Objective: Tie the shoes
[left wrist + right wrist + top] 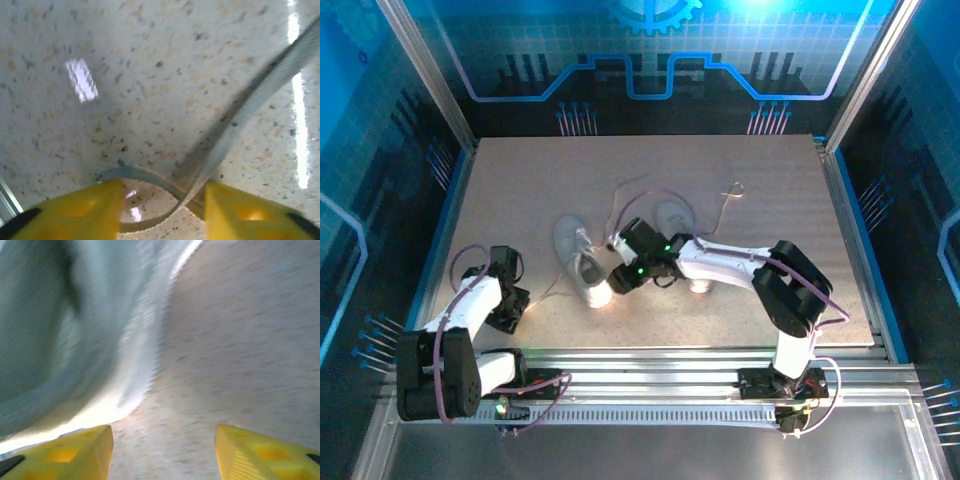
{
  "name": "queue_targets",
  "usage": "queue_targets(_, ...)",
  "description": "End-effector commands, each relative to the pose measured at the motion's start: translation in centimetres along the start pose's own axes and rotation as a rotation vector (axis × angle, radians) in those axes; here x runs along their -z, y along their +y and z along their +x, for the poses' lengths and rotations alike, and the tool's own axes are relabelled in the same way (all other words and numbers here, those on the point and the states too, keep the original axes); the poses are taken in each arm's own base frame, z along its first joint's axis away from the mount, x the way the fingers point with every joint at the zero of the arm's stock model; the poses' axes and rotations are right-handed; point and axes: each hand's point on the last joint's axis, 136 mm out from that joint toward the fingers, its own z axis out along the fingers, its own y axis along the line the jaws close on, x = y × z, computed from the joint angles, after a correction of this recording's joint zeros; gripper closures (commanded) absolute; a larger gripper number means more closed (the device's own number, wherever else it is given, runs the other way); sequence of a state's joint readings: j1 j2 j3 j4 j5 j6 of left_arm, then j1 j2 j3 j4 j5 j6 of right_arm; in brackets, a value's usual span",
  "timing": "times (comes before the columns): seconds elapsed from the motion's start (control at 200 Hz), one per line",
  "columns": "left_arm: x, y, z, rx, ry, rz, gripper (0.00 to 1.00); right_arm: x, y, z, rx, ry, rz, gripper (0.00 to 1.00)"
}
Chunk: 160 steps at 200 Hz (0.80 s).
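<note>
Shoes (584, 262) sit central on the surface (520, 180). Left claw (164, 212), half-wide, straddles a lace (260, 90) unpinched: close squarely on it. Right claw (164, 450), wide beside them, should brace first.

White shoes (582, 262), yellow fingers (75, 214), beige speckled table (770, 200).

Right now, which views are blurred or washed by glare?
Right wrist: heavy motion smear, the shoe a soft white blur. Left wrist: lace slightly soft, bright glare patches on the table. Top external: sharp, blue-tinted surround.
</note>
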<state>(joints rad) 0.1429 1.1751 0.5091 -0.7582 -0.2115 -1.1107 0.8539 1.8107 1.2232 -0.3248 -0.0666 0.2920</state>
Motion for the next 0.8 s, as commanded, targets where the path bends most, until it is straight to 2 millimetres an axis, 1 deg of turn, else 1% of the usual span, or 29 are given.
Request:
queue_targets(0.0, -0.3, -0.8, -0.5, -0.023, -0.021, 0.036, 0.8, 2.4, -4.0, -3.7, -0.165, -0.058, 0.12, 0.38)
queue_targets(0.06, 0.3, -1.3, -1.0, -0.042, -0.045, 0.059, 0.92, 2.2, -5.5, -4.7, -0.2, -0.04, 0.173, 0.35)
queue_targets(0.135, 1.6, -2.5, -1.9, -0.074, -0.086, 0.116, 1.0, 1.4, -7.0, -6.0, -0.239, -0.005, 0.236, 0.32)
queue_targets(0.21, 3.6, -4.5, -2.9, -0.14, -0.129, 0.201, 1.0, 0.3, -8.1, -7.1, -0.269, 0.021, 0.278, 0.31)
queue_targets(0.33, 7.8, -7.8, -4.5, -0.259, -0.213, 0.327, 1.0, -1.7, -9.4, -9.0, -0.321, 0.02, 0.309, 0.29)
queue_targets(0.435, 11.0, -10.3, -5.4, -0.341, -0.269, 0.409, 1.0, -3.3, -11.0, -10.3, -0.369, 0.027, 0.344, 0.29)
queue_targets(0.44, 11.1, -10.4, -5.4, -0.347, -0.269, 0.413, 1.0, -3.2, -11.1, -10.5, -0.369, 0.024, 0.346, 0.29)
queue_targets(0.445, 11.2, -10.5, -5.4, -0.351, -0.271, 0.418, 1.0, -3.7, -11.2, -10.2, -0.37, 0.033, 0.35, 0.29)
queue_targets(0.46, 11.6, -10.9, -5.4, -0.364, -0.275, 0.432, 1.0, -4.2, -11.7, -10.1, -0.378, 0.043, 0.36, 0.29)
queue_targets(0.52, 12.9, -12.4, -5.2, -0.42, -0.285, 0.487, 1.0, -5.1, -12.8, -10.6, -0.39, 0.045, 0.388, 0.29)
queue_targets(0.63, 14.5, -14.9, -4.3, -0.532, -0.286, 0.582, 1.0, -6.8, -13.9, -11.9, -0.375, 0.031, 0.411, 0.32)
queue_targets(0.685, 14.9, -15.8, -4.0, -0.565, -0.288, 0.608, 1.0, -7.7, -13.9, -12.5, -0.358, 0.019, 0.413, 0.33)
queue_targets(0.795, 15.4, -17.4, -3.3, -0.623, -0.291, 0.662, 1.0, -9.4, -14.5, -13.0, -0.353, 0.013, 0.428, 0.34)
